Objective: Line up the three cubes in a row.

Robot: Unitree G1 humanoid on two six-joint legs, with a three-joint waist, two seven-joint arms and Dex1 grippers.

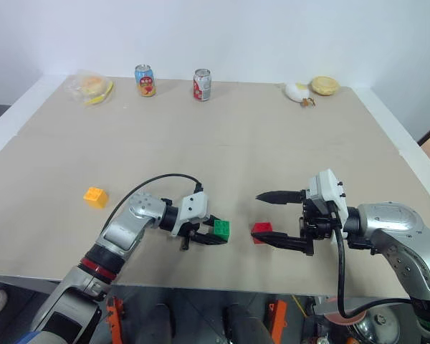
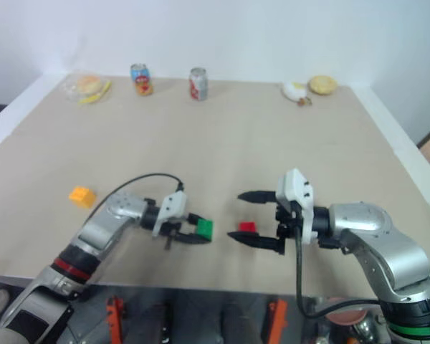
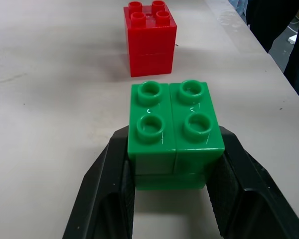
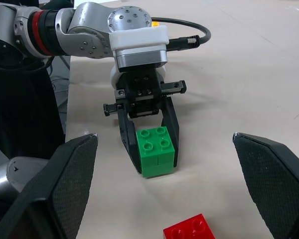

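Observation:
My left gripper (image 1: 212,233) is shut on the green cube (image 1: 221,228), low over the table near the front edge. In the left wrist view its fingers (image 3: 107,189) press both sides of the green cube (image 3: 174,127). The red cube (image 1: 261,231) stands on the table just to the right, a small gap away. My right gripper (image 1: 259,217) points left with its jaws wide open and nothing held; the red cube (image 4: 192,230) lies between its fingers, close to the lower one. The yellow-orange cube (image 1: 95,196) sits alone far to the left.
At the table's far edge stand an orange-and-blue can (image 1: 145,80), a red can (image 1: 202,84), a plastic bag of food (image 1: 91,87), a white item (image 1: 297,92) and a bun (image 1: 325,86). The table's front edge (image 1: 201,276) is close below both grippers.

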